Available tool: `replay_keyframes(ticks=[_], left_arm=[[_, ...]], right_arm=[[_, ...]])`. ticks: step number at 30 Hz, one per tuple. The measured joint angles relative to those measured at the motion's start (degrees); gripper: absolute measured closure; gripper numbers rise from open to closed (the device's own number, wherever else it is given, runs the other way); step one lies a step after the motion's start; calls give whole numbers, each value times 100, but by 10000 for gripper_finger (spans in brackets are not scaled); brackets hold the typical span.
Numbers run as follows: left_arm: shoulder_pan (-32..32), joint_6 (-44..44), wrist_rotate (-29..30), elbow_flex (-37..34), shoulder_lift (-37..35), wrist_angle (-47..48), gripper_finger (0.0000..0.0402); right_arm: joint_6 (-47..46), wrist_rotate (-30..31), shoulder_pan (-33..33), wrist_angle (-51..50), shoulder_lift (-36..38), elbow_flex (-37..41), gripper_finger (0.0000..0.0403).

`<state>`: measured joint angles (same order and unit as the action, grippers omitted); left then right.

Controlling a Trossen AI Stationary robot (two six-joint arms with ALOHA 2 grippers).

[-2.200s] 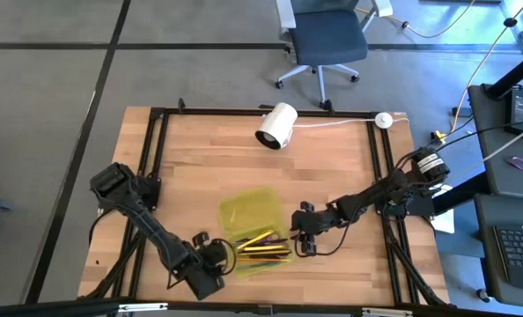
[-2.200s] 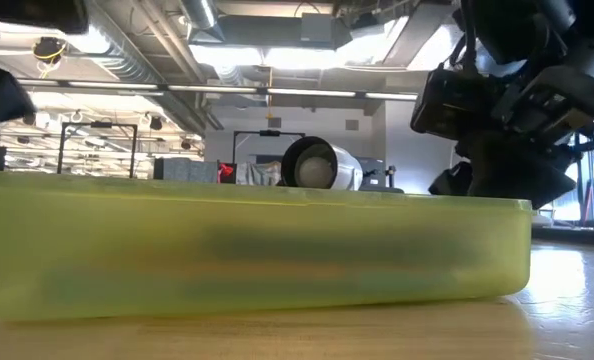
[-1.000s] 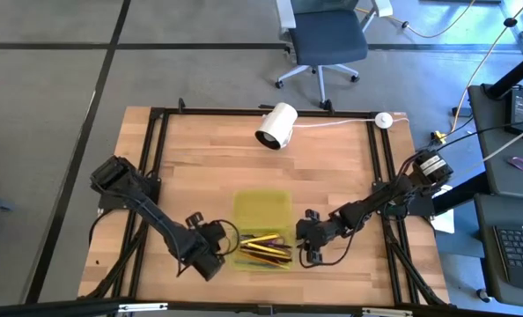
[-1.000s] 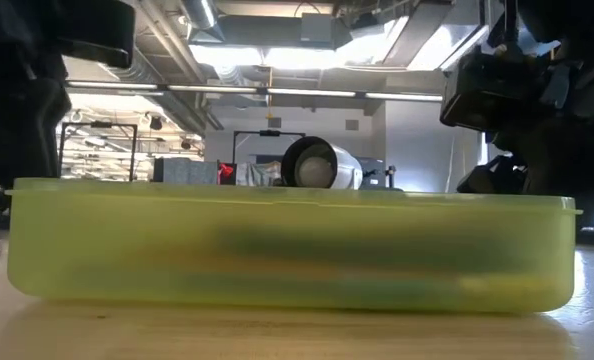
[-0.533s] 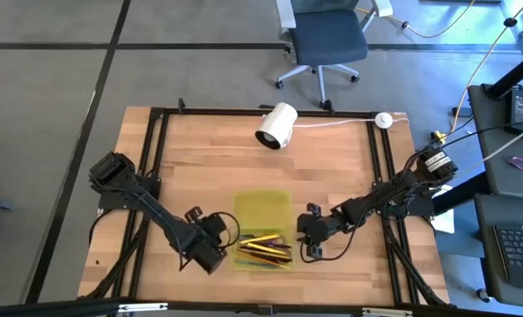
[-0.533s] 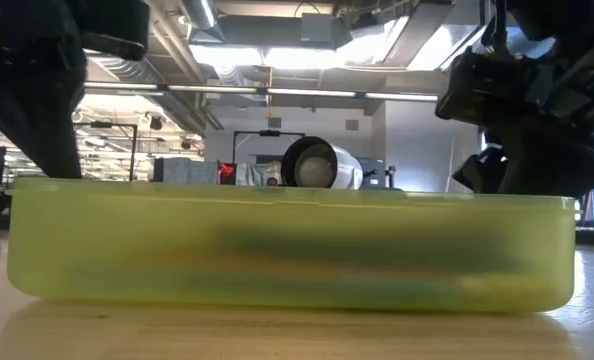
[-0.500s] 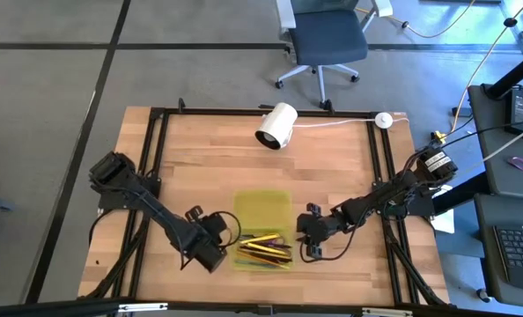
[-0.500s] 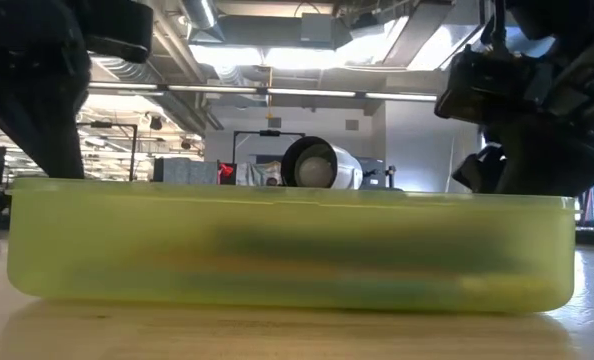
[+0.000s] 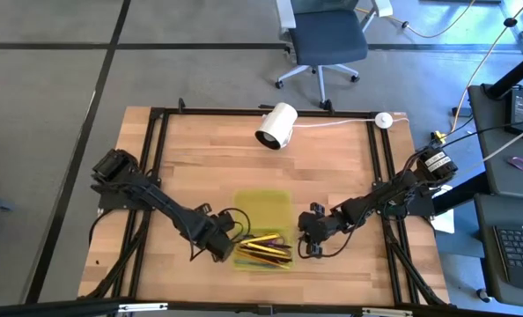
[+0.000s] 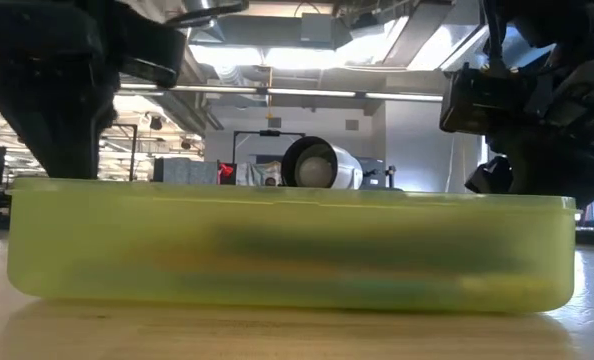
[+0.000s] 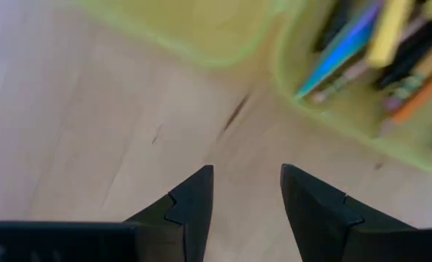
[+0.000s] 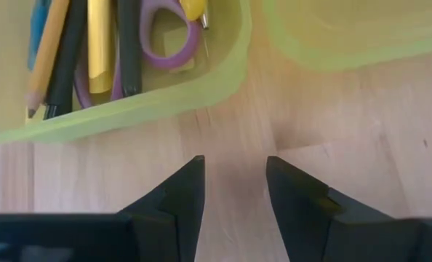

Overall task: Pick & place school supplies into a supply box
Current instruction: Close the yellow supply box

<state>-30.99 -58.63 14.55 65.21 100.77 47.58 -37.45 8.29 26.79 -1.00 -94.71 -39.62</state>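
Supply box (image 9: 263, 252) low on the wooden tabletop (image 9: 332, 167), near the front edge, translucent yellow-green, with school supplies (image 9: 263, 246) lying lengthwise inside: yellow, orange, black and blue pens and pencils, plus purple-handled scissors (image 12: 164, 38) at one end. A second yellow-green tray-like piece (image 9: 263, 210) right behind the box, touching or just beside it; whether lid or second tray, cannot tell.

Left gripper (image 9: 229, 239) down at the box's left side, just beside its wall. In the left wrist view, two dark fingers (image 11: 194, 200) slightly spread with bare wood between them, nothing pinched; box corner and pencil ends ahead.

Right gripper (image 9: 304, 239) at the box's right side, close to the wall but apart from it. In the right wrist view, fingers (image 12: 183, 191) parted a little over bare wood, holding nothing, aimed at the seam between the box and the other yellow-green piece.

In the low view, box wall (image 10: 287, 250) spanning most of the frame's lower half, blurred colours showing through, dark arm masses above both ends.

White cylinder (image 9: 276, 127) with a cable well apart at the far edge of the tabletop. Office chair (image 9: 325, 40) on the floor beyond.
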Motion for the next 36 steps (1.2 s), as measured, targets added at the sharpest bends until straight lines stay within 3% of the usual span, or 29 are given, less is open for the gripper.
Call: replay_keyframes(ticks=[6, 12, 16, 22, 28, 36], left_arm=[[7, 497, 269, 0, 0, -543, 211], [-152, 376, 643, -17, 0, -319, 166], [-321, -7, 963, -17, 0, 103, 137], [-624, -744, 1357, -24, 2, 774, 127], [-652, -425, 752, -26, 2, 687, 116], [-476, 204, 320, -26, 172, 496, 64]], right_arm=[[0, -22, 0, -34, 4, -4, 250], [14, -24, 0, -135, 11, -11, 244], [3, -36, 4, -150, 16, -16, 196], [11, 266, 7, -419, 28, -31, 84], [535, 434, 7, -534, 26, -21, 12], [1076, 450, 1, -519, 15, -9, 7]])
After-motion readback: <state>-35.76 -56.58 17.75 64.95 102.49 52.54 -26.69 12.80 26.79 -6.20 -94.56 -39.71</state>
